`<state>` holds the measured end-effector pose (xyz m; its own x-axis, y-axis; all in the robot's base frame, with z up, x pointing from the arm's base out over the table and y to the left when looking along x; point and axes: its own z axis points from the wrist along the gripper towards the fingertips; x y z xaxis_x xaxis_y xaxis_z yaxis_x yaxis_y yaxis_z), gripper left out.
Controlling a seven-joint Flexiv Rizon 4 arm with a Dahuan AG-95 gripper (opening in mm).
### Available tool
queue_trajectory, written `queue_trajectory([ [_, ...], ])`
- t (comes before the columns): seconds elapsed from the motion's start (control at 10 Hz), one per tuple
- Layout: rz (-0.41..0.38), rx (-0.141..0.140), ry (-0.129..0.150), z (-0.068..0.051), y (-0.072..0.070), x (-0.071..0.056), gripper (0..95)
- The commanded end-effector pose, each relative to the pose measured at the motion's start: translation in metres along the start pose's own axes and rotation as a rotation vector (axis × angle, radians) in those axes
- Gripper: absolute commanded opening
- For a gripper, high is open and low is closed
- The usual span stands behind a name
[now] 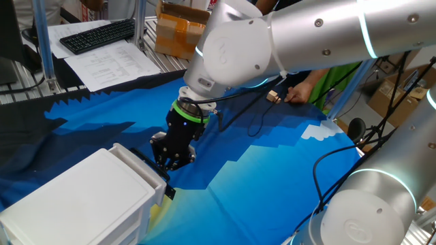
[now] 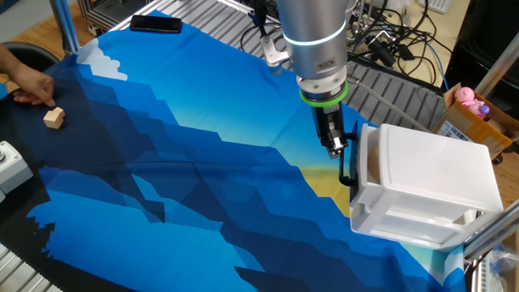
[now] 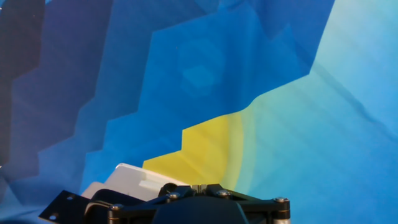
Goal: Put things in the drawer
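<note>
The white cabinet [image 2: 434, 182] sits at one end of the blue and yellow cloth [image 2: 203, 178], close to the table's edge, and the gripper [image 2: 334, 148] hangs right at its front, well above the cloth, with its fingers pointing down. On that side there is little room: the cabinet's front face and a black tab [image 2: 347, 169] on the drawer [image 2: 413, 219] stand just beside the fingers. From the other side, the gripper [image 1: 172, 158] reads as nearly touching the cabinet [image 1: 82, 201], though I cannot tell if there is real contact. Away from the cabinet the cloth runs broad and flat across the middle of the table, with only soft creases. At the far end, well apart from the gripper, a small tan wooden block [image 2: 54, 118] lies on the dark part of the cloth, just beside a person's hand [image 2: 32, 85] reaching in from the table's edge. A black phone [image 2: 156, 24] lies on the cloth's far corner, and a keyboard [image 1: 99, 35] rests on papers beyond the cloth. The hand camera shows only cloth ahead and a white corner of the cabinet [image 3: 134, 180] low in its view; the fingers there sit close together with nothing visible between them, so the gripper looks closed and empty.
</note>
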<state>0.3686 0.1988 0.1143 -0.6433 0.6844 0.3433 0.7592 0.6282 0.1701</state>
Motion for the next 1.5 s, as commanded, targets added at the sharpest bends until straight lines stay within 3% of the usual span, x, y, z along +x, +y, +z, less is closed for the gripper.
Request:
queue_trajectory([
  [0.1,-0.006,-0.003,0.001,-0.001,0.001,-0.001,0.0],
  [0.3,0.015,-0.036,0.023,-0.005,0.010,-0.005,0.0],
  [0.7,0.015,-0.052,0.037,-0.020,0.026,-0.008,0.0],
  [0.9,0.046,-0.071,0.069,-0.025,0.028,0.001,0.0],
  [1.0,0.059,-0.088,0.096,-0.027,0.027,0.003,0.0],
  [1.3,0.066,-0.102,0.129,-0.026,0.026,0.003,0.0],
  [1.5,0.062,-0.102,0.125,-0.025,0.026,0.003,0.0],
])
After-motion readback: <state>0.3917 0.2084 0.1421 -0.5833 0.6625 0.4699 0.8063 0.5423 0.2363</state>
